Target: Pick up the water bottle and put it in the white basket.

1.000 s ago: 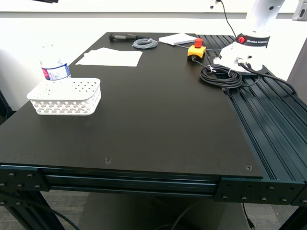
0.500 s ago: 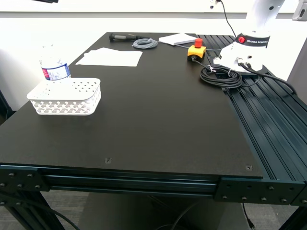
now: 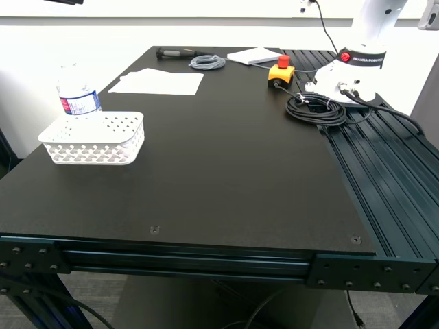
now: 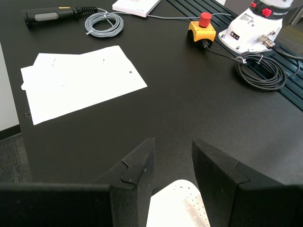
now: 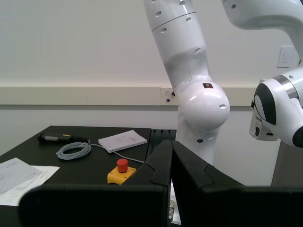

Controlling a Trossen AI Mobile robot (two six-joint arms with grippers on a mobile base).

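The water bottle (image 3: 77,92), clear with a blue, white and red label, stands upright near the table edge at the exterior view's left. Just in front of it is the white basket (image 3: 93,138), with nothing visible in it. The lower part of a white robot arm shows at the exterior view's top right. In the first wrist view my first gripper (image 4: 173,144) is open above the table with nothing between its fingers, and a corner of the white basket (image 4: 177,205) shows below the fingers. My second gripper (image 5: 171,144) is shut and holds nothing, facing the wall and a white robot arm. Both wrist views leave the bottle out.
White paper sheets (image 3: 158,81), a grey cable coil (image 3: 207,62), a black-handled tool (image 3: 175,53) and a white booklet (image 3: 254,56) lie at the table's far side. A yellow box with a red button (image 3: 281,71), a black cable coil (image 3: 317,108) and a white robot base (image 3: 348,75) are at the exterior view's right.
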